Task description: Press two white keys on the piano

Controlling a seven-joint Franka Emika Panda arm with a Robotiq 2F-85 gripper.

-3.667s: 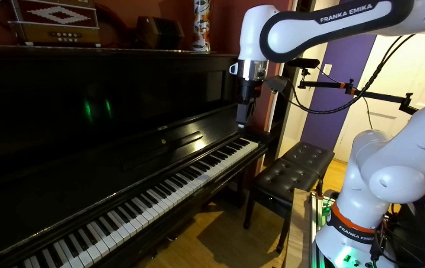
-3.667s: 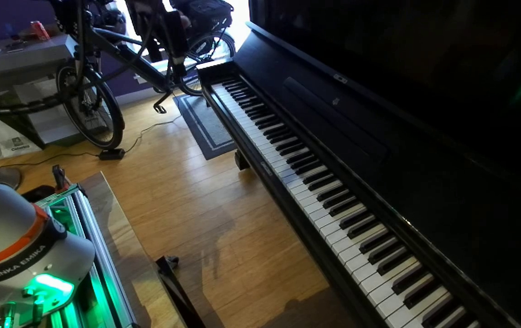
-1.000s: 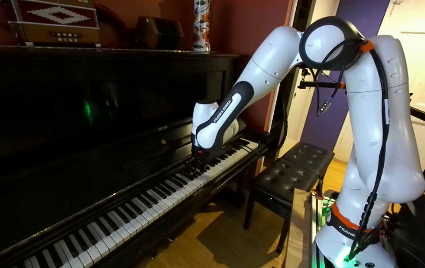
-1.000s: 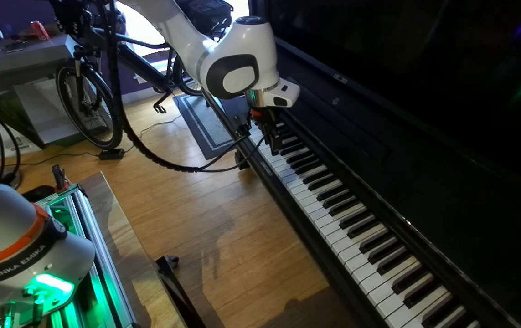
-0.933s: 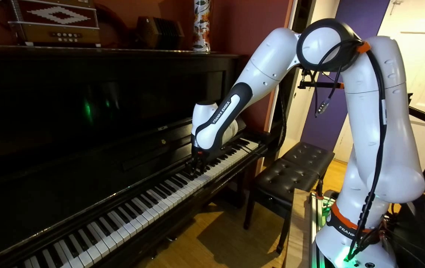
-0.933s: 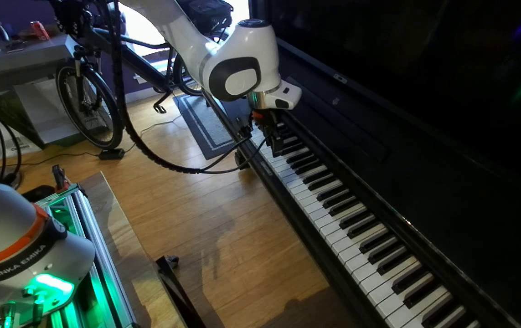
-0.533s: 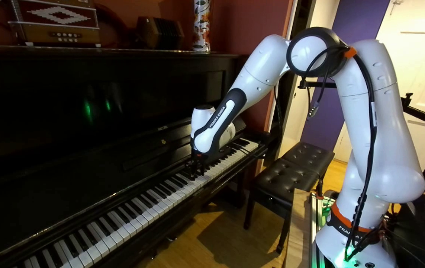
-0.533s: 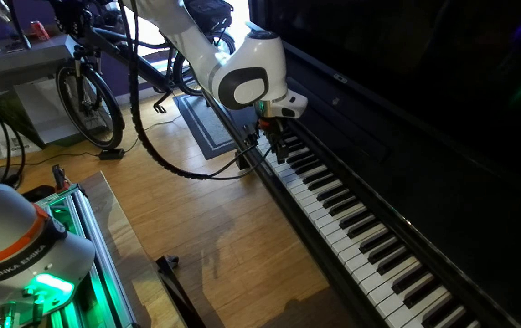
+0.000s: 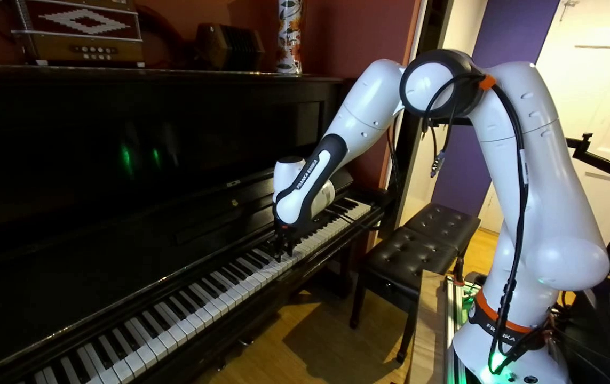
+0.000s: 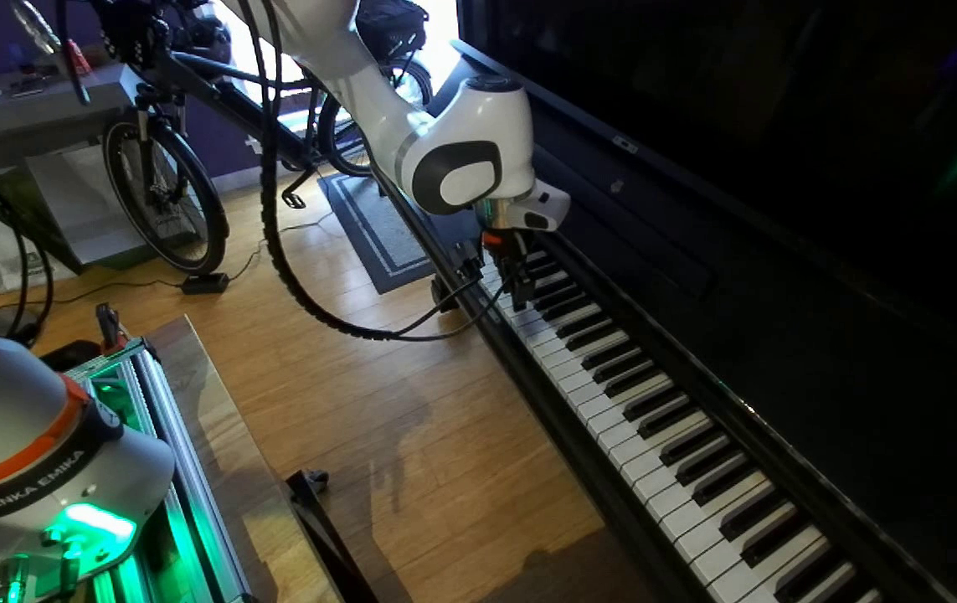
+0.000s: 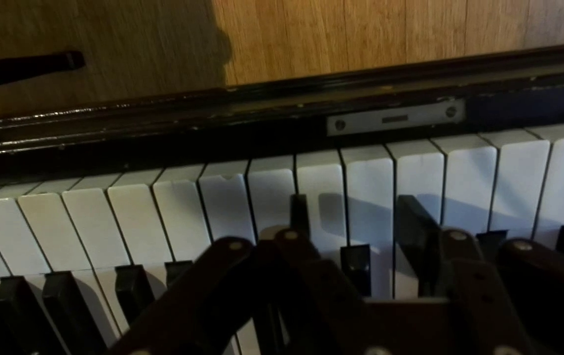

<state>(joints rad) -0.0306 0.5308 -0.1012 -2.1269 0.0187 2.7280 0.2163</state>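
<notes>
Red wall behind, black piano, fingers parted over white keys, contact hard to tell

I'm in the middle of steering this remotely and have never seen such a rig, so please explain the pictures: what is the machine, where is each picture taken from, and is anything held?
The machine is a white jointed robot arm ending in a dark two-fingered pincer. The two exterior views are taken from outside the robot; they show it stretched across to a black piano. The close-up is taken from its wrist, looking down at white keys and shorter, raised black keys. An accordion-like box and a flower-patterned cylinder stand on top of the piano. The pincer holds nothing: its fingers stand apart over the white keys, with keys visible between them. Whether they are pressing any, I cannot tell.
</notes>
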